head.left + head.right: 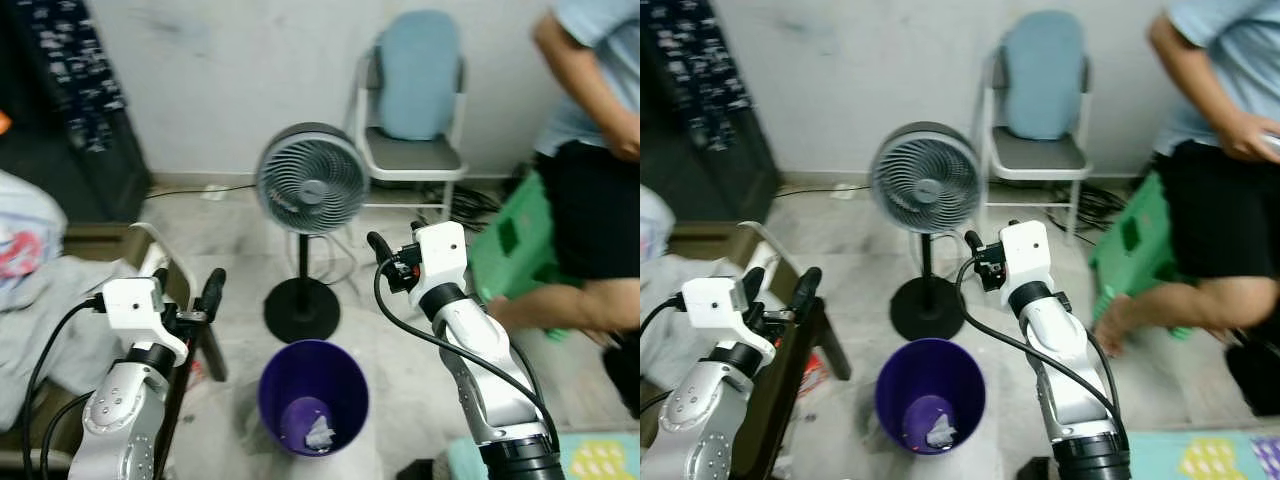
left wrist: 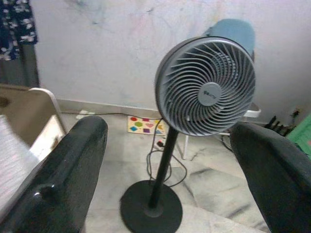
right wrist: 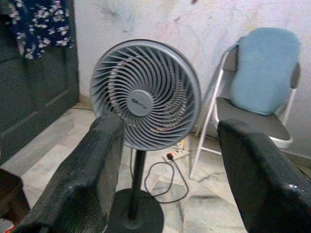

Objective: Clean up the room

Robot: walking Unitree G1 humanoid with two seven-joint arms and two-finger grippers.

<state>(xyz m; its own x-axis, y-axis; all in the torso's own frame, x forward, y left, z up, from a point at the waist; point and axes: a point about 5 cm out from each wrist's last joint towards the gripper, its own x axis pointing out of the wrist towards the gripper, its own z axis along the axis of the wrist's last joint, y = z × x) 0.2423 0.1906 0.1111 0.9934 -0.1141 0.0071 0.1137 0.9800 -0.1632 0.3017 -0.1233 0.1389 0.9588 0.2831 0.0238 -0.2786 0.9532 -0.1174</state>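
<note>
Low in the centre of the head view stands a round purple plastic bin (image 1: 313,395) on the pale marbled floor (image 1: 400,350), with a crumpled white scrap (image 1: 320,433) lying at its bottom. Just behind it rises a grey pedestal fan (image 1: 311,184) on a black round base. At the lower left, the left gripper (image 2: 170,170) is held up in the air, its two black fingers (image 2: 68,170) spread wide and empty, beside a heap of pale cloth (image 1: 40,300) at the left edge. Right of centre, the right gripper (image 3: 170,170) is raised too, fingers (image 3: 87,174) spread apart, holding nothing. At the upper middle, a white folding chair with a light blue cushion (image 1: 415,90) stands against the wall. At the upper right a person in a blue shirt (image 1: 595,150) sits by a green plastic stool (image 1: 515,245).
</note>
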